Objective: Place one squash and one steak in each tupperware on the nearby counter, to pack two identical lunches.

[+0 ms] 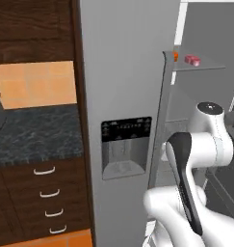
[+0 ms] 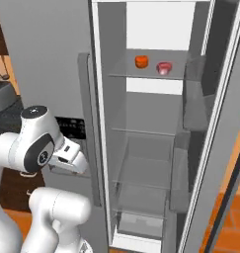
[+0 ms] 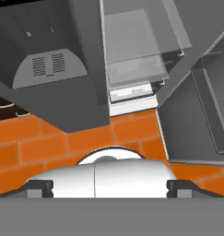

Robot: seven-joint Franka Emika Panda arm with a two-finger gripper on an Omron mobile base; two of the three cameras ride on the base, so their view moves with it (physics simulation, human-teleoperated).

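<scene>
One squash [image 2: 141, 61] and one steak [image 2: 164, 67] sit side by side on the upper shelf [image 2: 146, 74] of the open fridge [image 2: 156, 148]; the robot's jaws are spread, holding nothing.

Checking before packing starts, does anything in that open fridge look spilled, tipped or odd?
Nothing stands out. The small orange-red squash and the pink-red steak chunk sit apart on the upper glass shelf of the grey fridge; no spills show.
</scene>
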